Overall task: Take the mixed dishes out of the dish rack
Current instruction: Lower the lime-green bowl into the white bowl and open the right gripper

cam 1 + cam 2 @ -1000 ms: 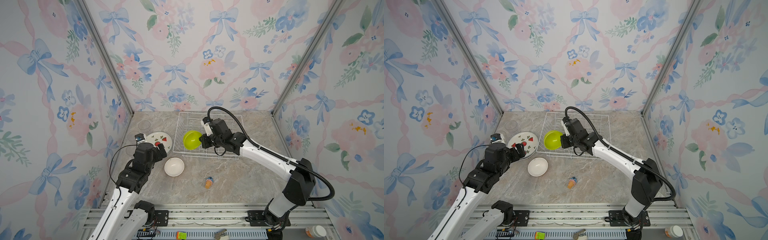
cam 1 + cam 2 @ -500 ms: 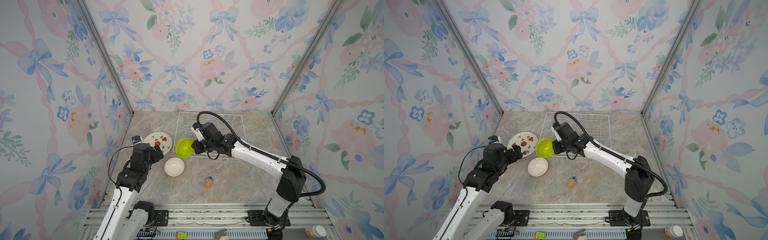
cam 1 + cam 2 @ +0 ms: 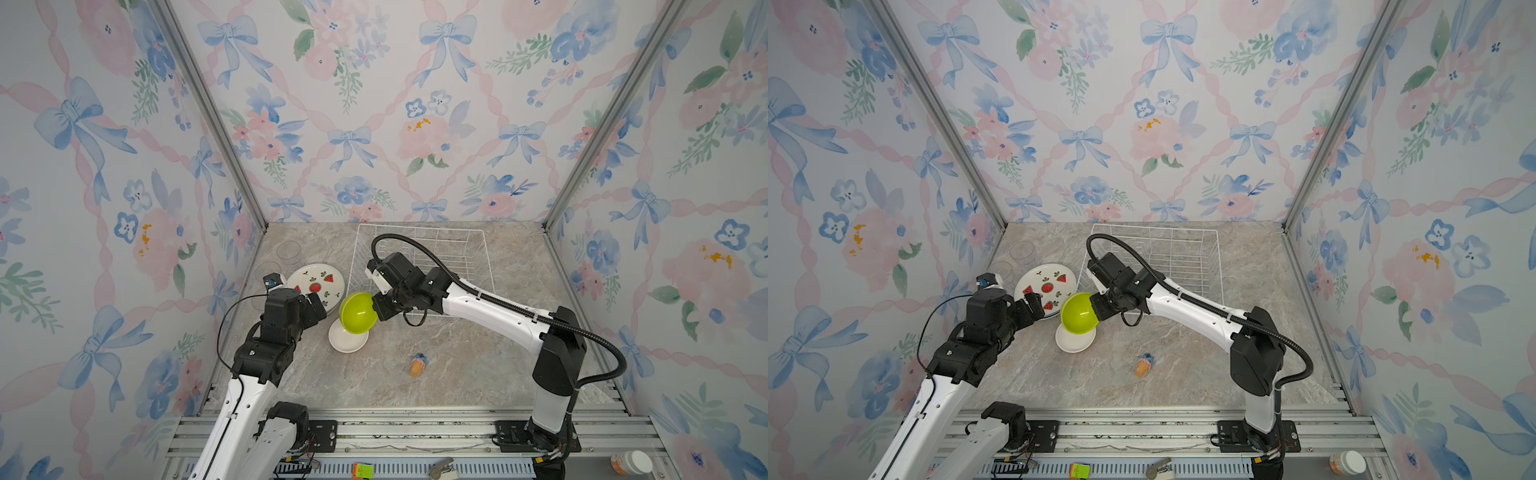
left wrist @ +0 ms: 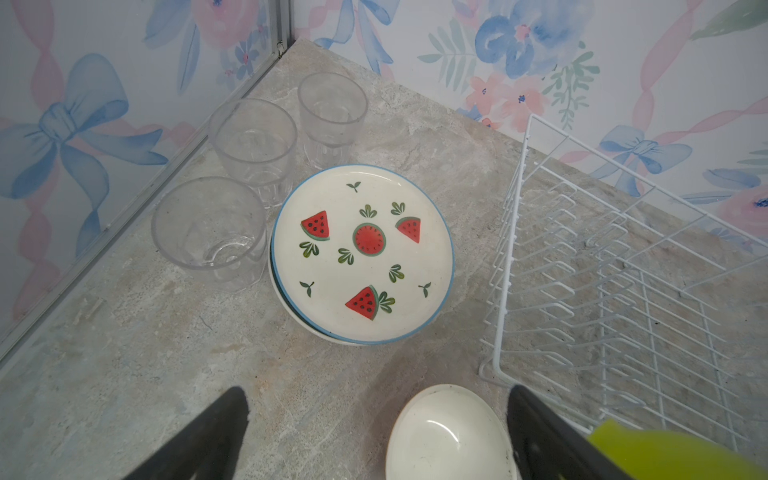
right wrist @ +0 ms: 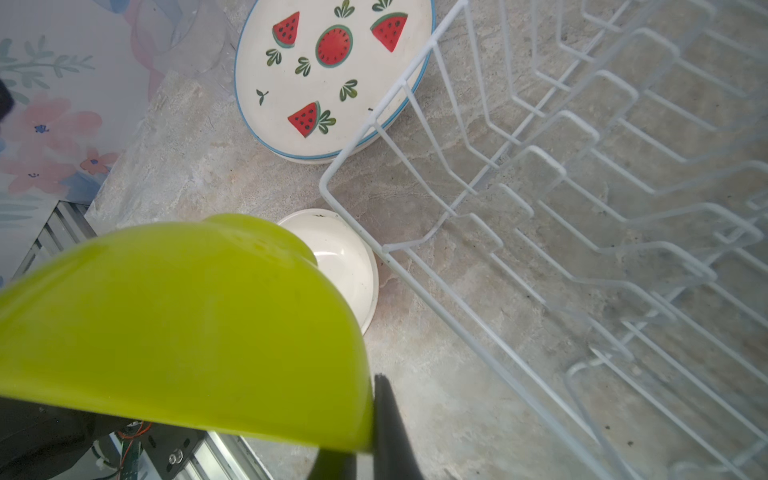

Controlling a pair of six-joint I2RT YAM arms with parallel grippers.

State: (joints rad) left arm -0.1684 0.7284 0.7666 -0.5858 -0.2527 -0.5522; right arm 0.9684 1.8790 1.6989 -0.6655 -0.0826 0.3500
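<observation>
Nearly everything is out: the rack [image 3: 449, 249] at the back of the counter [image 3: 457, 365] shows only bare prongs. Three glasses [image 4: 253, 141] stand in the back-left corner. Two plates [image 4: 361, 249] lie stacked just beside the rack's left side, and a white bowl [image 4: 446, 436] sits off its front-left corner.

The last piece, the green bowl [image 3: 358, 312], is clear of the rack, held tilted over the white bowl. The right gripper [image 3: 377, 306] is pinched tight on its rim. Whether the two bowls touch I cannot tell. By my reading, setting it down is all that is left.

The left gripper [image 4: 376, 399] hangs with jaws spread wide and empty, near the plates and the white bowl. A toy [image 3: 417, 365] lies toward the front edge – not part of the job.

The green bowl is a smooth, glossy half-sphere, likely plastic. The plates look like glazed ceramic, flat and round, with a thin blue rim and watermelon prints. The glasses are clear and cloudy-walled. The rack is thin white coated wire – a rectangular basket. The counter has a matte, grey-beige marbled finish.
</observation>
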